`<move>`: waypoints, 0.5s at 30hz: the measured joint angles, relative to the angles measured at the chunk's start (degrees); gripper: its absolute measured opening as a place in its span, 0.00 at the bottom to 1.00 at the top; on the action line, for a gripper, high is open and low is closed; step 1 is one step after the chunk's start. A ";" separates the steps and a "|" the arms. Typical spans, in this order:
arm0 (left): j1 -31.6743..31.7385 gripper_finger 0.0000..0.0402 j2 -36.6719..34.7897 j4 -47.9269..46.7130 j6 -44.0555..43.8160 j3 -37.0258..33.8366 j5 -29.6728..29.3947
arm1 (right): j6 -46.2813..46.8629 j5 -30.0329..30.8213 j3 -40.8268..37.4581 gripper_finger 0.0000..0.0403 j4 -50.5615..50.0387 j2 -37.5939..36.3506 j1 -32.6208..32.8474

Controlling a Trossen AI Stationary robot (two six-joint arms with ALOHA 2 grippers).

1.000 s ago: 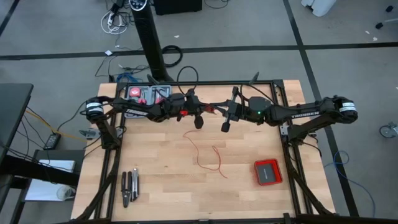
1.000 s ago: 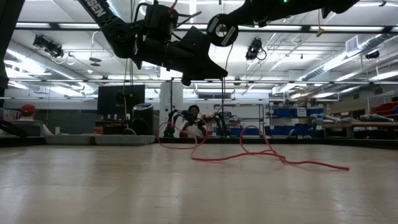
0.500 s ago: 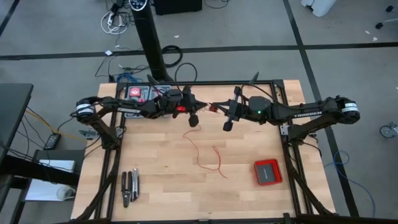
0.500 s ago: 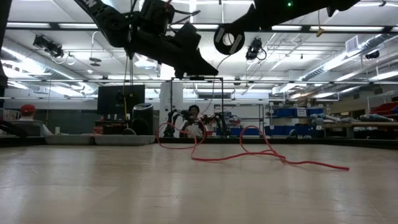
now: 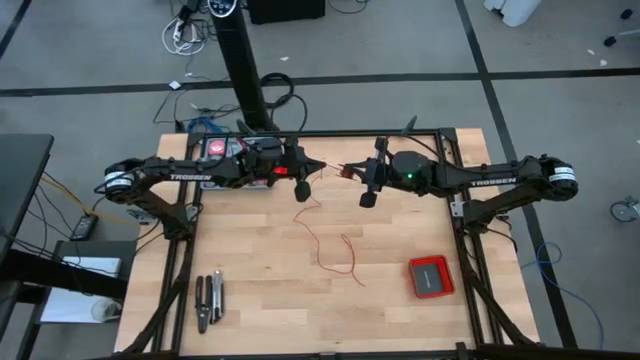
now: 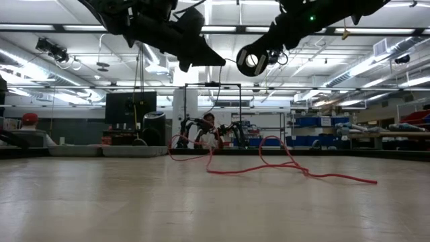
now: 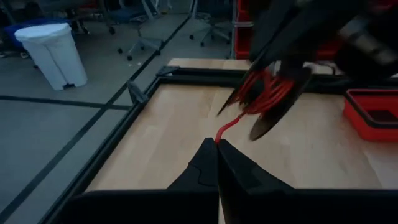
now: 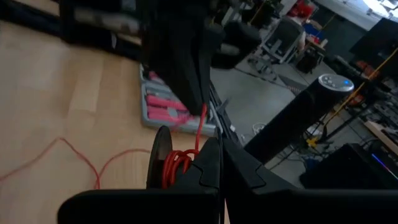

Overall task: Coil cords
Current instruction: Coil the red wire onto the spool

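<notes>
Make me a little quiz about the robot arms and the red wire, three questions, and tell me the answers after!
1. True or false: the left gripper pinches the red wire.
2. Where does the loose part of the wire lie?
A. on the wooden table
B. inside the red box
C. on the floor
3. Fill in: in the right wrist view, wire is wound around a small black ____ at the right gripper.

Key
1. True: its fingers are shut on the strand.
2. A
3. spool
</notes>
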 joint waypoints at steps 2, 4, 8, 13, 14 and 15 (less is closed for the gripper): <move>-0.08 0.00 0.00 0.32 -0.94 0.00 0.08 | -0.67 -0.01 0.00 0.00 -0.22 0.32 -0.26; -0.14 0.00 0.00 1.36 -2.28 0.00 0.09 | -1.05 0.08 0.01 0.00 -0.12 1.04 -0.53; -0.16 0.00 0.00 3.19 -4.67 0.00 0.58 | -2.40 1.12 0.09 0.00 2.66 3.67 -1.10; -0.54 0.00 0.20 4.24 -5.74 0.00 0.78 | -3.40 6.52 0.09 0.00 9.42 8.16 -1.12; -0.58 0.00 0.24 4.16 -5.82 0.00 0.76 | -3.64 7.44 0.09 0.00 10.56 9.03 -1.12; -0.62 0.00 0.26 4.26 -5.93 0.00 0.75 | -3.82 7.91 0.09 0.01 12.01 9.85 -1.16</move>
